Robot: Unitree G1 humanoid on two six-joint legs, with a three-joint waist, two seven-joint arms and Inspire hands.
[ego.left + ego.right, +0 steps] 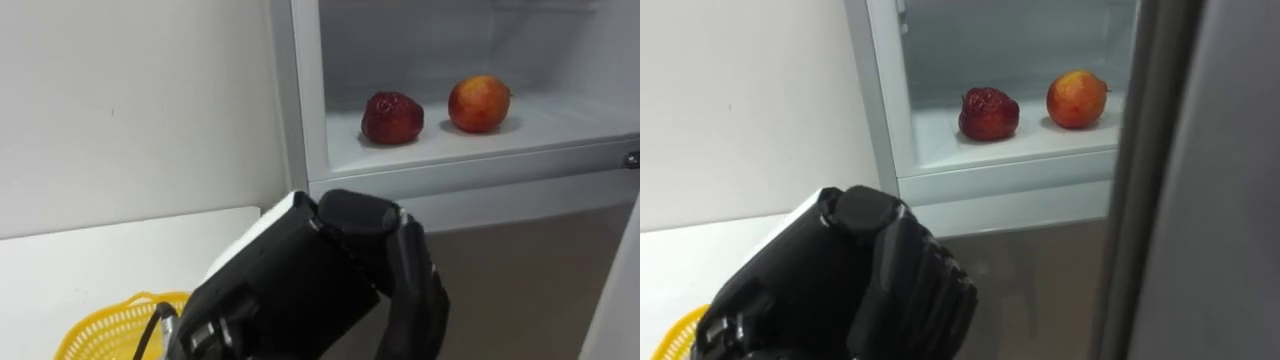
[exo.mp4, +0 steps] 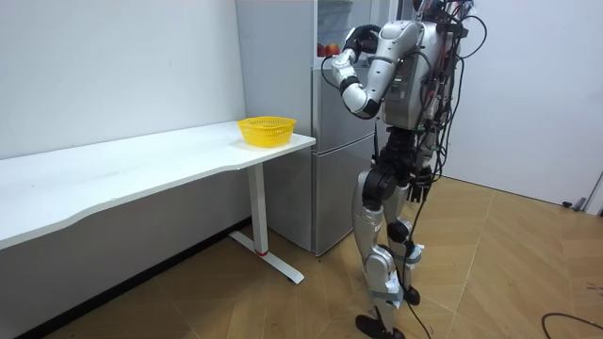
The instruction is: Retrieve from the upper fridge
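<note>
- Noting left hand [image 1: 300, 280] raised at 6 o'clock of the eye views, back toward the camera, fingers [image 1: 412, 285] bent down and curled, clenched loosely with nothing seen in them; palm side hidden.
- Seeing it short of the fridge [image 2: 334, 169] front and above the white table [image 1: 90, 265], touching neither.
- Marking the open upper compartment at 1 o'clock of the hand, front lip between hand and fruit, free air over the shelf [image 1: 570, 115].
- Finding dark red fruit [image 1: 391, 118] and orange-red fruit [image 1: 479, 103] on that shelf, near each other but apart, orange-red at 3 o'clock of the dark red; both ungrasped.
- Placing grey door edge [image 1: 1200, 200] at 3 o'clock in the right eye view, close beside the opening.
- Spotting yellow basket [image 1: 105, 330] at 8 o'clock, on the table end next to the fridge; inside hard to make out.
- Standing before the fridge in the room view, left arm lifted to upper-compartment height.
</note>
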